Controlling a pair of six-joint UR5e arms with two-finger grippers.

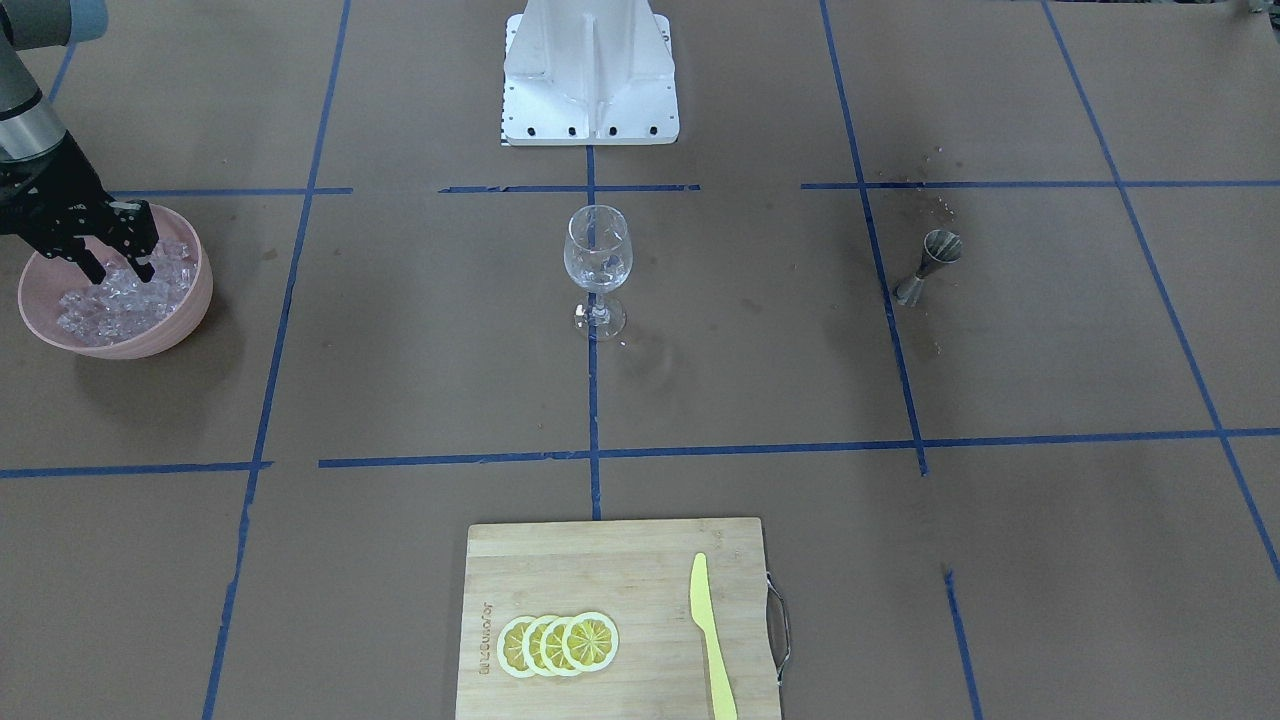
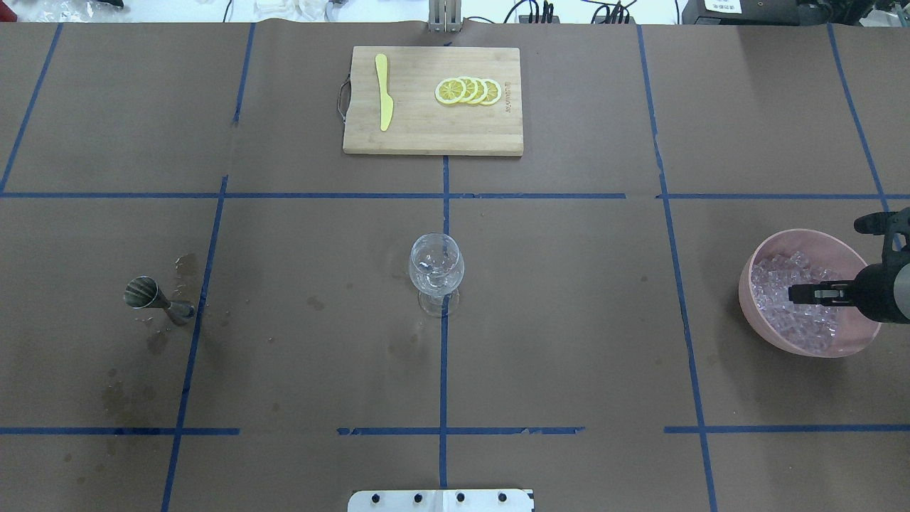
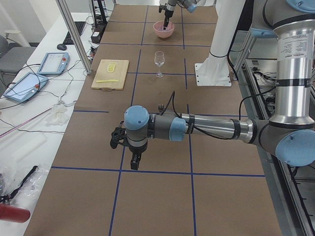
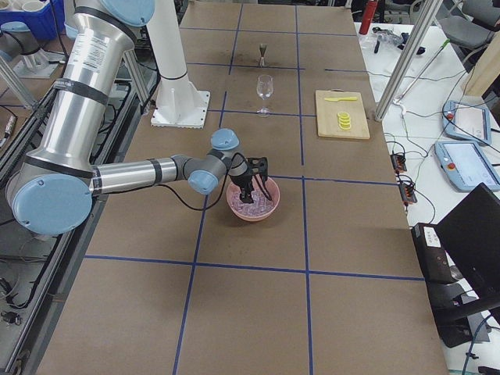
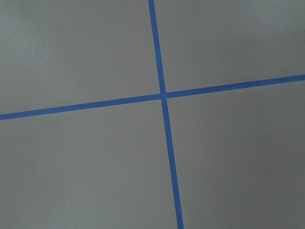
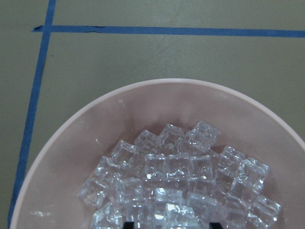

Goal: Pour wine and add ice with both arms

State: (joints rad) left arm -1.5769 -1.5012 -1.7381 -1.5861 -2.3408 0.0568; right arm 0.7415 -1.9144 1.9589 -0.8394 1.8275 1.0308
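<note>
At the left end of the bench [image 2: 569,320], the left arm [image 3: 206,129] reaches out level over the brown paper with its wrist turned down. Its jaws show only in the side view, so I cannot tell whether they are wide or narrow. Its wrist camera sees two crossing strips of blue tape [image 5: 162,95].

Further right a steel jigger [image 2: 153,300] stands upright, with damp dark spots [image 2: 186,266] on the paper just beside it. Whether it holds any wine cannot be told.

On the middle tape line the wine glass [image 2: 436,264] stands upright, well apart from both arms. Faint glints show low in its bowl, but no wine can be made out for certain.

Beyond the glass, at the far edge, lies a wooden cutting board [image 2: 426,135]. A yellow knife [image 2: 384,99] lies on its left part and four overlapping lemon slices [image 2: 469,91] on its right.

Well to the right sits a pink bowl [image 6: 71,143] heaped with ice [image 6: 176,167]. The right arm [image 2: 881,291] comes in over the bowl from the right edge. Its jaws point down and stand parted, fairly wide. The fingertips [image 1: 95,270] are down among the top cubes, with cubes lying between them.
</note>
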